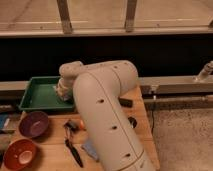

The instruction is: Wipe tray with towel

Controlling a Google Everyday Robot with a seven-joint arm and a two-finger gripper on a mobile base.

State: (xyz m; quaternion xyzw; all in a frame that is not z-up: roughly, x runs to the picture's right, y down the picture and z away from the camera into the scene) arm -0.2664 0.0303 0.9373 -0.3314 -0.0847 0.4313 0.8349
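The green tray point(37, 97) lies at the table's back left. My arm point(102, 107) bends over from the right and fills the middle of the view. Its gripper point(59, 92) points down into the tray's right half, close to the right rim. A small pale patch, the towel point(56, 89), shows at the gripper's tip against the tray floor, and the gripper is shut on it. Most of the towel is hidden under the wrist.
In front of the tray are a purple bowl point(33, 123) and an orange bowl point(18, 154). A black-handled tool point(74, 151), a small orange item point(77, 125) and a grey-blue block point(90, 148) lie beside the arm. A rail and dark wall run behind the table.
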